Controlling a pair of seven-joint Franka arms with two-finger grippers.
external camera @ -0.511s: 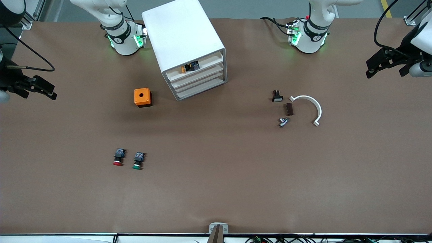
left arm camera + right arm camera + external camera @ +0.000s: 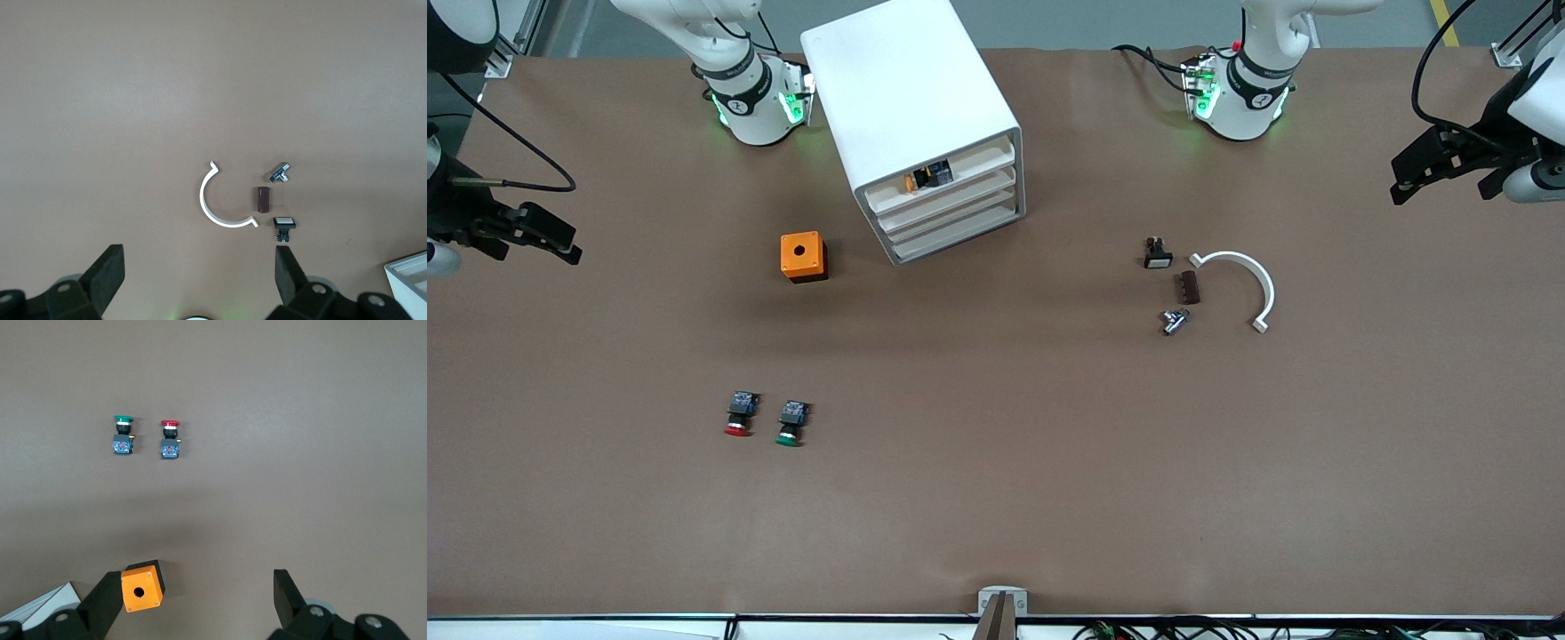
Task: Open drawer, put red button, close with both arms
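Observation:
The red button [image 2: 737, 418] [image 2: 170, 440] lies on its side on the brown table, near the right arm's end, with a green-capped twin [image 2: 791, 425] beside it. The white drawer cabinet [image 2: 911, 116] stands between the arms' bases. Its stacked drawers [image 2: 951, 213] face the front camera, and none sticks out past the others. My right gripper [image 2: 538, 253] [image 2: 195, 592] hangs open and empty high over its end of the table. My left gripper [image 2: 1443, 191] [image 2: 199, 267] hangs open and empty over its own end.
An orange box with a round hole [image 2: 803, 256] [image 2: 141, 588] sits beside the cabinet. A white arc [image 2: 1240, 284], a brown block [image 2: 1189, 287], a black switch [image 2: 1157, 254] and a metal fitting [image 2: 1174, 320] lie toward the left arm's end. The top drawer holds a small orange-and-black part [image 2: 927, 176].
Both grippers have drifted very slightly. Nothing on the table has moved.

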